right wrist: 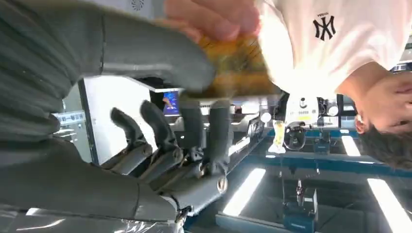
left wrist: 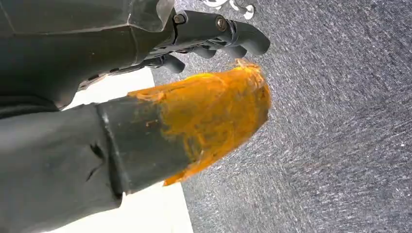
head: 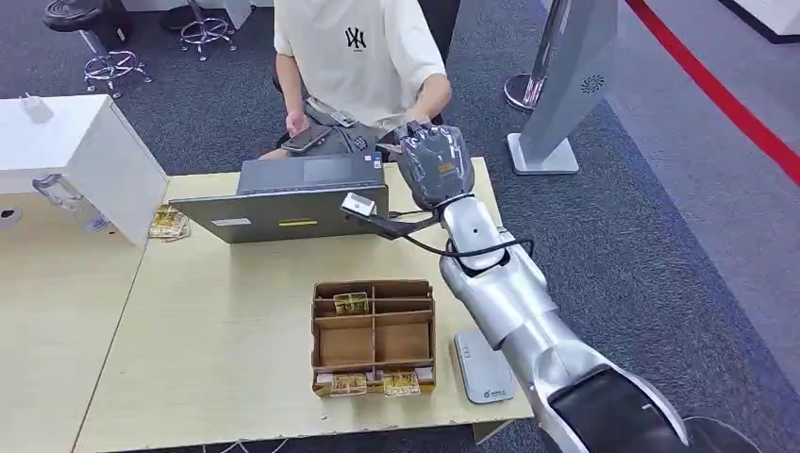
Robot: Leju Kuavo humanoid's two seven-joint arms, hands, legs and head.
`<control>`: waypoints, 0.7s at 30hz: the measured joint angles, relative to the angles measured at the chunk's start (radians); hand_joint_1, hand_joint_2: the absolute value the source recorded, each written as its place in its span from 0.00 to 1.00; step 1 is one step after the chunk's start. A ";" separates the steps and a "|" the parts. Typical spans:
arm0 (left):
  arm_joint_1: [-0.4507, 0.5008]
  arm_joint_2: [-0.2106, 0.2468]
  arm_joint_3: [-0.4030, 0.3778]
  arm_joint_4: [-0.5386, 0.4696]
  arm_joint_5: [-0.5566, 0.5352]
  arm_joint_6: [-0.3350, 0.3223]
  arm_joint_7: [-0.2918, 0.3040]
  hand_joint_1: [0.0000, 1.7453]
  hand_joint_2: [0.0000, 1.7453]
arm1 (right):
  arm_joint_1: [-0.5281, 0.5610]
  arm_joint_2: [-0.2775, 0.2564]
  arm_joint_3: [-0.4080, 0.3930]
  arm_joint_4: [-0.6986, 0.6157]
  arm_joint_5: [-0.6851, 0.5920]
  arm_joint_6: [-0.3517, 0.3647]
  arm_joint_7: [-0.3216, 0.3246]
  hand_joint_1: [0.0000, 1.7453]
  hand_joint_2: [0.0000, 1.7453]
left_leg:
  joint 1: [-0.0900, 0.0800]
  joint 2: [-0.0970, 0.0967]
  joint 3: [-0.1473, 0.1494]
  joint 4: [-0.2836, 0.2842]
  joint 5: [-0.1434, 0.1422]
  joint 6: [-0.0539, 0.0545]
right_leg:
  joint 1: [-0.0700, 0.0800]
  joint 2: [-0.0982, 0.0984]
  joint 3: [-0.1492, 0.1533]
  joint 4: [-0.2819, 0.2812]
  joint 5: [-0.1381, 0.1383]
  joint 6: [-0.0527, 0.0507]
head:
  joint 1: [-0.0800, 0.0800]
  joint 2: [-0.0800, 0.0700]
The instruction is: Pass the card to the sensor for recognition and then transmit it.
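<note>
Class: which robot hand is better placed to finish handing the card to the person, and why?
The right robot hand: it pinches the card at the person's hand. The left robot hand hangs over carpet.

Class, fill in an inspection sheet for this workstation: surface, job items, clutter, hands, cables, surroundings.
Surface: pale wooden table.
Job items: card held between right hand thumb and fingers, a person's fingertips also on it; white card reader beside the arm; cardboard tray holding more cards.
Clutter: laptop; card stack on the table's left side.
Hands: left hand holds nothing, over carpet.
Cables: black cable on the forearm.
Surroundings: seated person, stools, white kiosk.
</note>
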 joint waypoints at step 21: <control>0.007 -0.005 -0.003 0.000 0.073 0.022 0.044 0.00 0.00 | 0.422 0.071 -0.019 -0.548 -1.469 0.560 -0.410 0.00 0.00 | 0.001 -0.001 -0.002 0.000 -0.001 -0.001 | 0.000 0.000 -0.002 0.000 -0.001 0.000 | 0.000 0.000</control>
